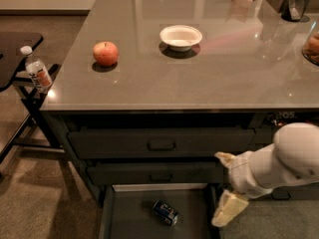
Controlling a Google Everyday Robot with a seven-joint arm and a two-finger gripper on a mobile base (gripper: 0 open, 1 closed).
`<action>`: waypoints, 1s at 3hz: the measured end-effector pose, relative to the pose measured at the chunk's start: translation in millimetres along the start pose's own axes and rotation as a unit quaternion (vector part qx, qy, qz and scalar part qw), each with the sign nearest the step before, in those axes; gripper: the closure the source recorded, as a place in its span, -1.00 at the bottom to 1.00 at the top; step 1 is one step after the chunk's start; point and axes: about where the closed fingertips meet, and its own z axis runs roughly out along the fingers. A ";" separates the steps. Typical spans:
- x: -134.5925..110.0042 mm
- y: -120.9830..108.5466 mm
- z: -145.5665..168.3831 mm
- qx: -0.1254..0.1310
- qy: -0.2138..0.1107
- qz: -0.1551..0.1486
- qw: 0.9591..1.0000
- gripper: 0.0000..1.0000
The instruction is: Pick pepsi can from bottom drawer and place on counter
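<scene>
Just left of the gripper [219,189] and a bit lower: the pepsi can [165,212], on its side on the floor of the bottom drawer [130,218], roughly mid-tray. The drawer is pulled out, so the can is exposed from above, which is what makes a reach-in possible.

The gripper sits at the drawer's right edge, outside the tray, fingers spread wide with nothing between them. The wide spread makes sense: the can lies skewed, so the jaws need room to straddle its body. There is no contact, and a visible gap to the can.

The arm comes in low from the right, in front of the cabinet face. The two upper drawers, up-left of the gripper, are shut.

The counter [199,78] is well above the gripper. Up-left on it are an apple [105,53] and a white bowl [181,36]. The slab nearer the front edge looks like the obvious drop zone.

Far left, a clear bottle [37,72] stands by the black side table [15,44]; it is not the target.

My read: approach phase, grasp not yet made.
</scene>
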 end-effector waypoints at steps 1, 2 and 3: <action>10.6 -2.7 39.0 0.003 -0.011 0.004 1.000 -1.00; 21.7 -3.6 73.3 0.006 -0.014 0.010 1.000 -1.00; 45.2 -11.3 103.2 0.020 -0.014 0.030 0.999 -1.00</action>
